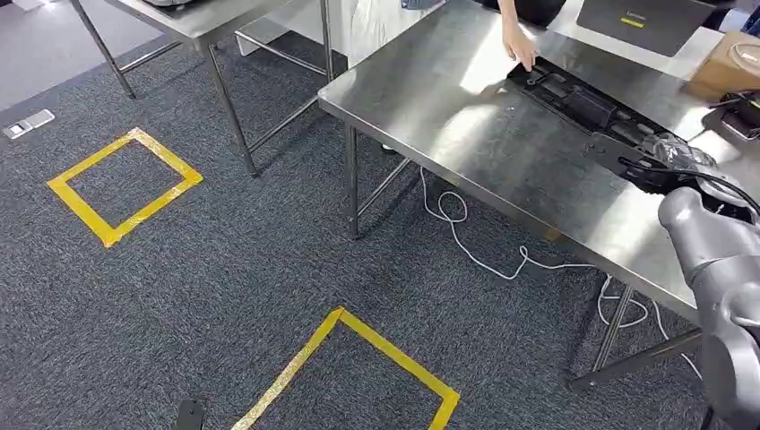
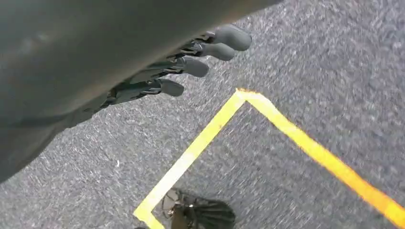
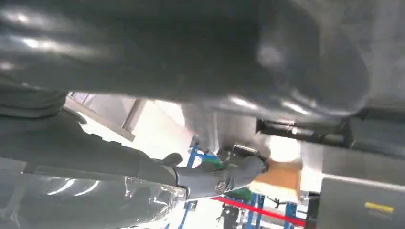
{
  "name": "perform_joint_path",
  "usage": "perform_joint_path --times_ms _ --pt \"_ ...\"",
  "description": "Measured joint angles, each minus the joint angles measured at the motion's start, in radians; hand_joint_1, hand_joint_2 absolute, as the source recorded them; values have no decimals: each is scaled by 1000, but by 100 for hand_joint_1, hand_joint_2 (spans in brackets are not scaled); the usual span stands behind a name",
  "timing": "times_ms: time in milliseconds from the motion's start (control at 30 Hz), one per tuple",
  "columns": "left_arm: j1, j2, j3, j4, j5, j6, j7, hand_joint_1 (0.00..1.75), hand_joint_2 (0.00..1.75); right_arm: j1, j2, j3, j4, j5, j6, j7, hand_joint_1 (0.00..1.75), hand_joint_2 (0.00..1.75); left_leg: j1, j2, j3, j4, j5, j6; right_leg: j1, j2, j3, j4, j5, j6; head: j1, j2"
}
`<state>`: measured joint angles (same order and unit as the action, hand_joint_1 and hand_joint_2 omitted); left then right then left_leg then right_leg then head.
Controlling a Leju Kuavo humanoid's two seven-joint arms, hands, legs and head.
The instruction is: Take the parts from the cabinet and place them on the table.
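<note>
A long black part [image 1: 574, 94] lies on the steel table [image 1: 466, 107] at the right, running from the far side toward me. My right hand [image 1: 668, 161] grips its near end by the table's right edge. In the right wrist view the part [image 3: 191, 52] is a blurred dark mass close over my right hand [image 3: 215, 179]. A person's hand [image 1: 520, 45] touches the part's far end. My left hand [image 2: 181, 62] hangs over the carpet with its fingers stretched out, holding nothing.
Yellow tape squares [image 1: 125, 184] [image 1: 358, 358] mark the grey carpet. A white cable [image 1: 484, 251] trails under the table. A cardboard box [image 1: 730, 63] and a grey laptop [image 1: 645, 22] sit at the table's far side. A second steel table [image 1: 206, 18] stands at the back left.
</note>
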<state>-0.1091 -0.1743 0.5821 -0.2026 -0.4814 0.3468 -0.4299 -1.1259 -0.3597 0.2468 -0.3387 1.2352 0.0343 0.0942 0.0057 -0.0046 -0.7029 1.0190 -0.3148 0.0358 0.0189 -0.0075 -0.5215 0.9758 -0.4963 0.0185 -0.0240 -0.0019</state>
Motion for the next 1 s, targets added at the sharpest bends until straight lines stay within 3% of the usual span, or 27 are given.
perform_joint_path --times_ms 33,67,100,133,200,233,267,300,367,400,467,533,567,600,667,700,733,767,800,867,900,933,1000 --pt "1 -2 0 0 0 0 0 0 0 -1 1 0 0 0 0 -2 0 0 -2 -1 3 -10 7 -10 -4 0 3 -18 12 -12 -1 0" --pt "1 2 0 0 0 0 0 0 0 0 5 0 0 0 0 -4 0 0 2 0 -9 3 -8 -12 -42 -5 21 -34 29 -20 -2 0" --pt "2 4 0 0 0 0 0 0 0 -5 11 -1 -1 3 0 -8 0 0 3 -1 -21 50 -66 -15 -37 -4 17 -39 42 -37 -2 0" --pt "3 4 0 0 0 0 0 0 0 -7 14 -1 -1 6 1 -12 0 0 6 -2 -43 122 -124 -21 -36 -5 13 -40 50 -42 -5 0" --pt "3 5 0 0 0 0 0 0 0 -6 23 0 0 16 7 -22 0 0 16 -1 -89 273 -190 -38 -38 -4 5 -39 56 -32 -6 0" --pt "3 6 0 0 0 -1 0 0 0 -2 26 0 0 19 8 -23 0 0 24 0 -96 316 -196 -47 -40 -4 2 -39 59 -28 -4 0" --pt "3 7 0 0 0 -1 0 0 0 1 28 0 0 23 8 -24 0 0 33 1 -78 303 -181 -56 -45 -4 -1 -36 61 -24 -5 0" --pt "3 8 0 0 -1 -2 0 0 0 3 31 0 0 26 9 -24 0 0 41 3 -38 247 -151 -64 -50 -4 -3 -30 62 -22 -5 0" --pt "3 10 0 0 -2 -2 0 0 0 3 33 0 0 31 9 -24 0 0 56 14 67 78 -94 -80 -56 -5 -13 -9 52 -7 -6 0" --pt "2 9 0 0 -2 -3 0 0 0 3 33 0 0 31 9 -24 0 0 50 12 95 45 -109 -85 -51 -4 -31 8 47 4 -11 0" --pt "3 10 0 0 -4 -5 -1 0 0 5 34 0 0 32 9 -25 0 0 45 7 75 42 -115 -62 -39 -4 -40 17 49 19 -5 0" --pt "3 10 1 0 -4 -5 -2 0 0 6 34 0 0 35 8 -31 0 0 31 6 68 34 -106 -40 -39 -7 -47 9 57 42 -5 0" --pt "3 10 1 0 -4 -5 -2 0 0 9 32 0 0 35 8 -32 0 0 37 6 72 22 -96 -24 -49 -7 -62 18 48 44 -6 0" --pt "2 10 1 0 -4 -5 -2 0 0 12 32 1 0 37 8 -34 0 0 33 5 70 16 -89 -13 -49 -4 -79 56 22 37 0 0" --pt "2 11 1 0 -4 -5 -2 0 0 17 29 1 0 38 8 -34 0 0 33 4 60 14 -82 -3 -51 -1 -152 209 -45 27 2 0" --pt "3 10 2 0 -4 -5 -2 0 0 22 29 1 0 40 8 -34 0 0 33 4 57 14 -81 -1 -50 2 -191 291 -72 29 5 0" --pt "5 10 2 0 -5 -5 -2 0 0 26 29 1 0 41 8 -34 0 0 31 1 55 14 -79 -1 -47 5 -210 334 -79 35 6 0" --pt "5 8 2 0 -8 -5 -2 0 0 32 29 1 0 42 8 -34 0 0 30 0 54 14 -77 -1 -47 5 -204 324 -69 41 5 0" --pt "5 8 2 0 -8 -6 -2 0 0 35 29 1 0 43 8 -34 0 0 29 -2 54 14 -76 -3 -47 5 -174 270 -44 47 6 0" --pt "4 9 2 0 -10 -6 -2 0 0 32 29 1 0 46 8 -34 0 0 28 -5 54 14 -72 -8 -44 5 -72 80 24 53 6 0" --pt "4 8 2 0 -10 -6 -2 0 0 27 27 1 0 46 8 -34 0 0 28 -4 51 14 -69 -13 -41 5 -36 4 34 41 6 0" --pt "4 7 2 0 -10 -6 -2 0 0 26 29 1 0 48 8 -34 0 0 23 -6 48 15 -66 -19 -22 6 -32 6 43 34 5 0" --pt "5 7 2 0 -11 -7 -1 0 0 25 27 1 0 51 8 -33 0 0 23 -6 46 11 -59 -29 -16 6 -40 6 48 25 4 0"
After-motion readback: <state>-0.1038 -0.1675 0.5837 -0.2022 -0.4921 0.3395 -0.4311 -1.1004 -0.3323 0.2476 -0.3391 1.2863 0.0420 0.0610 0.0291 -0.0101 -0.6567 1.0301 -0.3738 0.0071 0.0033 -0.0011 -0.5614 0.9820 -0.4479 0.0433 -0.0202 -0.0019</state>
